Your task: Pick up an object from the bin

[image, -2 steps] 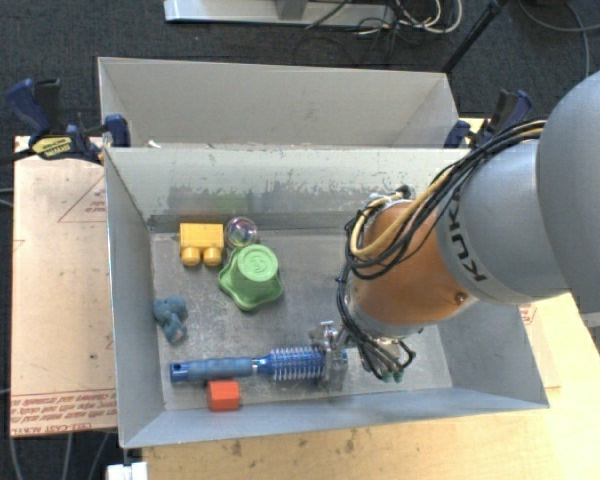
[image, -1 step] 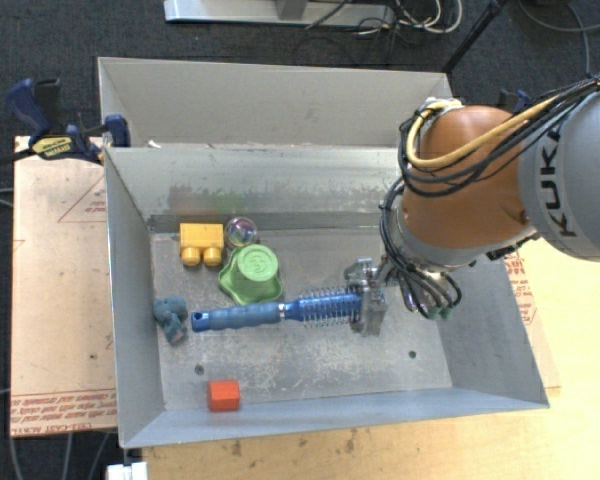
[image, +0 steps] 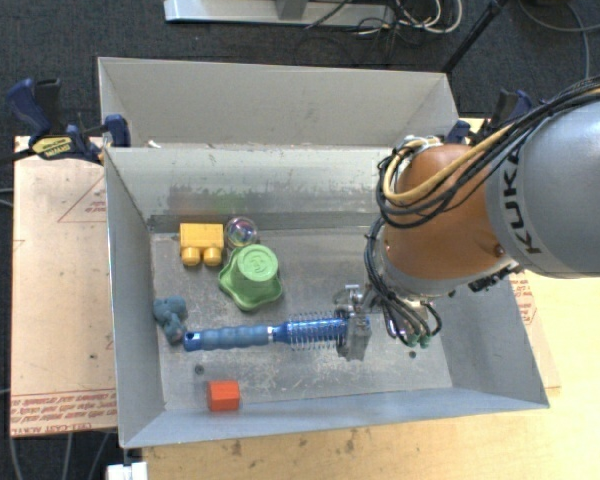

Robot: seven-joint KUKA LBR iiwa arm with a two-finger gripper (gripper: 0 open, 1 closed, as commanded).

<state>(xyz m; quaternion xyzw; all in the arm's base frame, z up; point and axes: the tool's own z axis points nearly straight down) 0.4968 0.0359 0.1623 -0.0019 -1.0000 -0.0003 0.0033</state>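
My gripper point(image: 356, 334) is low in the bin, right of the middle, its metal fingers at the bristle end of a blue hairbrush point(image: 270, 335). The brush lies flat, handle pointing left, head touching or just beside the fingers. I cannot tell whether the bristles are between the fingers. A green upturned cup point(image: 250, 274) stands just above the brush handle.
A yellow block point(image: 201, 243) and a small clear ball point(image: 241, 231) lie near the back wall at left. A grey-blue piece point(image: 169, 315) sits by the brush handle's end, and an orange cube point(image: 223, 395) near the front wall. The arm's orange cover hangs over the bin's right side.
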